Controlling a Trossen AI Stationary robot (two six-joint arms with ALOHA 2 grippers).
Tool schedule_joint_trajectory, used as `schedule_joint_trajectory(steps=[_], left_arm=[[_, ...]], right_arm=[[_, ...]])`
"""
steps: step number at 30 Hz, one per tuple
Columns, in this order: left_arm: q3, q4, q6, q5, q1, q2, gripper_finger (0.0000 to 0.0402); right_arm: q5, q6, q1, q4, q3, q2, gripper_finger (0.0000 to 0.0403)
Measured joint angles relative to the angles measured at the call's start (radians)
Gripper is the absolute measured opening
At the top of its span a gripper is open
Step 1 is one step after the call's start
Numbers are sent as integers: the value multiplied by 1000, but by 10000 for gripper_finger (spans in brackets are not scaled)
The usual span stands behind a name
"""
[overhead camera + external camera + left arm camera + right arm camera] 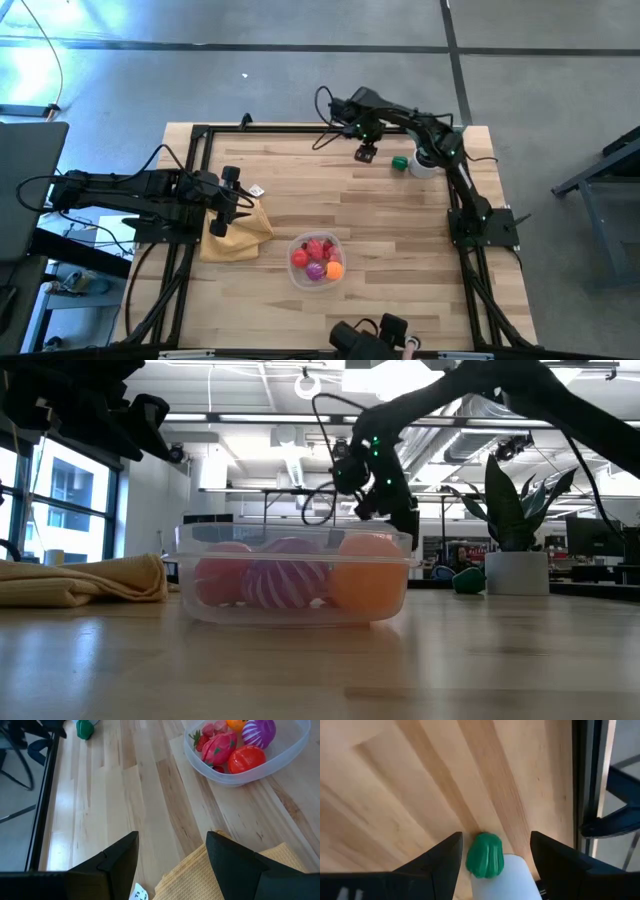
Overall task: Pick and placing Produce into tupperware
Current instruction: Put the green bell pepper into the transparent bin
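The clear tupperware (317, 260) stands near the table's near edge and holds several toy produce pieces: red (245, 759), pink-red (220, 745), purple striped (285, 580) and orange (368, 582). One green produce piece (400, 163) lies on the table at the far right, against the white pot (425, 165). My right gripper (365, 152) hangs open above the table just left of this piece; in its wrist view the green piece (485, 855) shows between and beyond the fingers. My left gripper (235, 195) is open over the mustard cloth (238, 237).
The potted plant (515, 520) in its white pot stands by the far right corner, right next to the green piece. The cloth (225, 875) lies left of the tupperware. A small white tag (257, 190) lies beside the left gripper. Bare wood stretches across the middle of the table.
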Motion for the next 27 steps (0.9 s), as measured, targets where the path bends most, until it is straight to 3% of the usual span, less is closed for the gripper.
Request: schedule_joint_trajectory(steps=[4,16,27], left_arm=[[0,0,0,0,0,0,221],[0,0,0,0,0,0,221],[0,0,0,0,0,0,221]], right_arm=[[29,36,-9,-1,-45,15,226],[37,68,-47,16,-347,-70,226],[66,64,-78,111,-421,-73,227]])
